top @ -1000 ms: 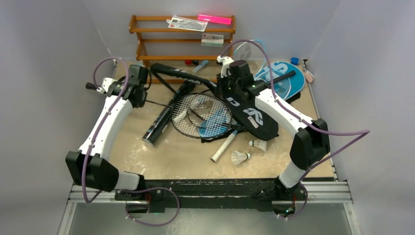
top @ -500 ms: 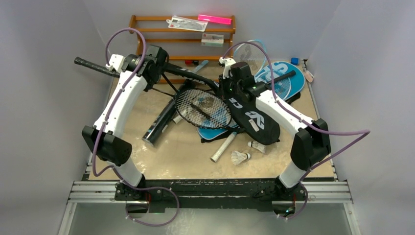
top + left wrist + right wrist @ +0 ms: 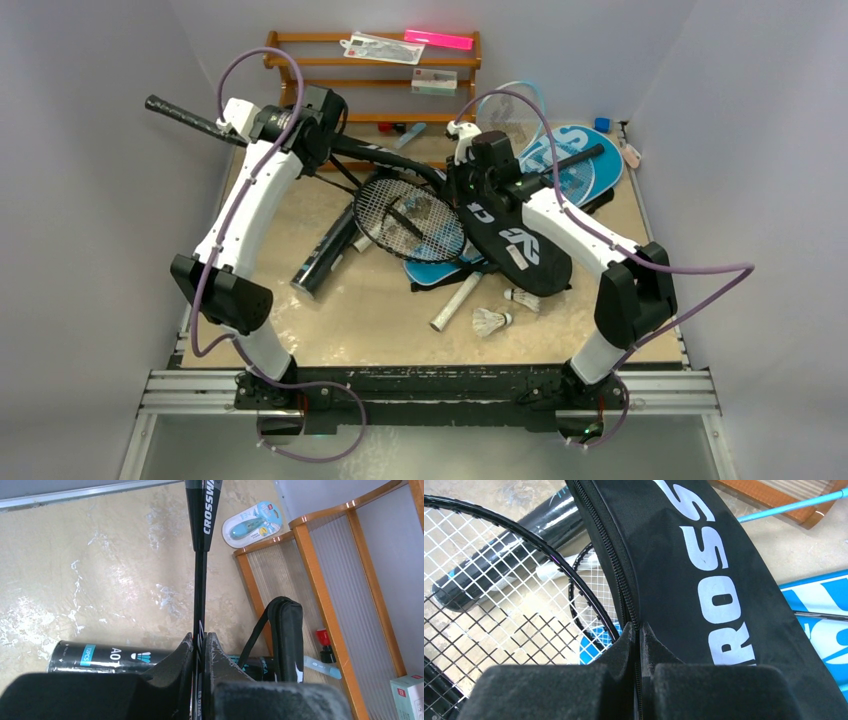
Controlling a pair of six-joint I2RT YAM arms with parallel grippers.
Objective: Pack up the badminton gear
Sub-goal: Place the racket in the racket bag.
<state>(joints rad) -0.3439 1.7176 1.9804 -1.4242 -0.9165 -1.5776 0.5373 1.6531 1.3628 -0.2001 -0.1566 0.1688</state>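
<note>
My left gripper [image 3: 322, 118] [image 3: 200, 641] is shut on the thin shaft of the black racket [image 3: 405, 215], held above the table. Its grip sticks out to the far left and its strung head [image 3: 499, 595] lies against the open zip edge of the black "CROSSWAY" cover [image 3: 515, 245] [image 3: 704, 580]. My right gripper [image 3: 470, 185] [image 3: 639, 630] is shut on that zip edge. The long black tube [image 3: 325, 262] [image 3: 100, 656] lies below the racket. Two white shuttlecocks [image 3: 492, 321] [image 3: 527, 297] and a white racket handle [image 3: 458, 300] lie near the front. The blue cover [image 3: 585, 160] is at the back right.
The brown wooden rack [image 3: 370, 80] [image 3: 310, 580] stands against the back wall with a pink bar [image 3: 440, 40] and clear packets on it. A black strap [image 3: 285, 630] hangs by the rack's foot. A small packaged blue item [image 3: 252, 522] lies on the table.
My left arm has risen and swung toward the back, lifting the black racket; its grip now points up to the far left. The right arm has barely moved.
</note>
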